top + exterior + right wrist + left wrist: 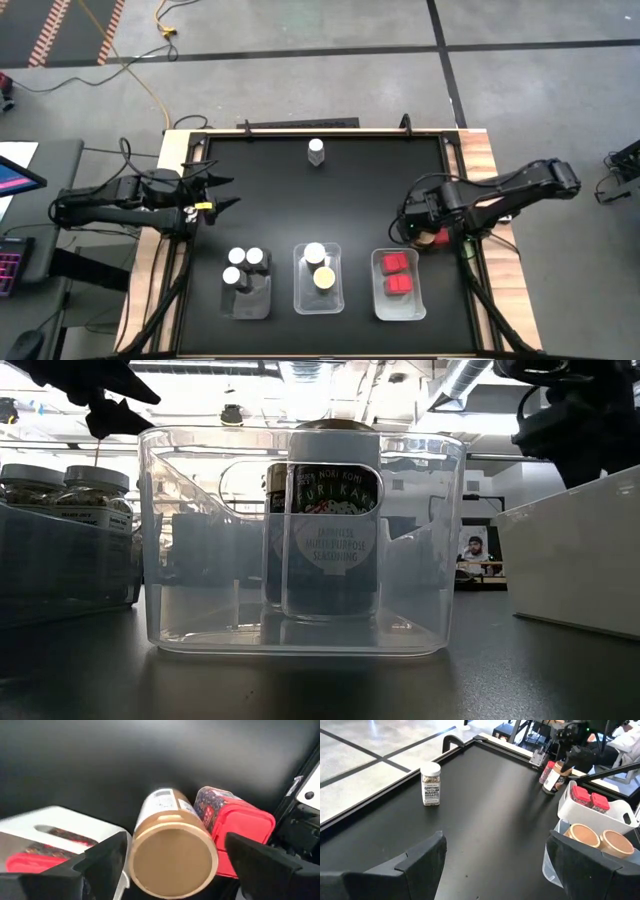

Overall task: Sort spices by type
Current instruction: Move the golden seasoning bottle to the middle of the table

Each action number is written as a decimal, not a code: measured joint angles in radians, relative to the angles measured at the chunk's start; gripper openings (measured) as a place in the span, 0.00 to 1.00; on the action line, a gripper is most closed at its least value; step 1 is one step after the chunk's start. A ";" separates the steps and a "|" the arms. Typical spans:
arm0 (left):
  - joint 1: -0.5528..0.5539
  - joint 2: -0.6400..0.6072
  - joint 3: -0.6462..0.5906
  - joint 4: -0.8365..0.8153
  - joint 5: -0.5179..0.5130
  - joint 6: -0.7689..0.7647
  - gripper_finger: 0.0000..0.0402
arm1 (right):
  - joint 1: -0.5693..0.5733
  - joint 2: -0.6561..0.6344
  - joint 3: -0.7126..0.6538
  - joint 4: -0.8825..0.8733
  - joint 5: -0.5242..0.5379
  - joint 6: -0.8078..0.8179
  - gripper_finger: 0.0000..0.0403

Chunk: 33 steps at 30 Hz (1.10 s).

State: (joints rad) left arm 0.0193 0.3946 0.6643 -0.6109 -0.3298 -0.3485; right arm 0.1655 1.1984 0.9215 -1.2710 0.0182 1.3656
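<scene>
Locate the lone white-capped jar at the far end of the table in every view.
High view: white-capped jar stands alone near the table's far edge, centre.
Low view: not visible; the clear tray fills the frame.
Left wrist view: the jar stands upright at upper left, beyond the open left claw.
Right wrist view: not in it.
Shared landmark: the tray with red-capped jars.

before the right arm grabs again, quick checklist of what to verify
1. Right hand open: ok.
2. Right hand over the tan-lid jar: ok.
3. Red-cap jar clear of that jar: not ok, they sit side by side.
4. Room in the middle tray for another jar: ok.
5. Left hand parked out of the way, open: ok.
6. White-cap jar at the far edge sorted: not ok.
</scene>
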 joint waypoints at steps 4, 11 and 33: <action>0.000 0.000 0.000 0.000 0.000 0.000 0.82 | 0.018 0.000 -0.017 0.001 -0.020 -0.035 0.91; 0.000 0.000 0.000 0.000 -0.016 -0.005 0.82 | 0.035 0.000 -0.028 0.015 -0.021 -0.102 0.91; 0.000 0.000 0.000 0.000 -0.017 -0.058 0.82 | 0.037 0.000 -0.028 0.020 -0.023 -0.219 0.86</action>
State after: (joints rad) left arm 0.0196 0.3946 0.6647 -0.6109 -0.3466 -0.4063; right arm 0.2028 1.1984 0.8936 -1.2514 -0.0051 1.1469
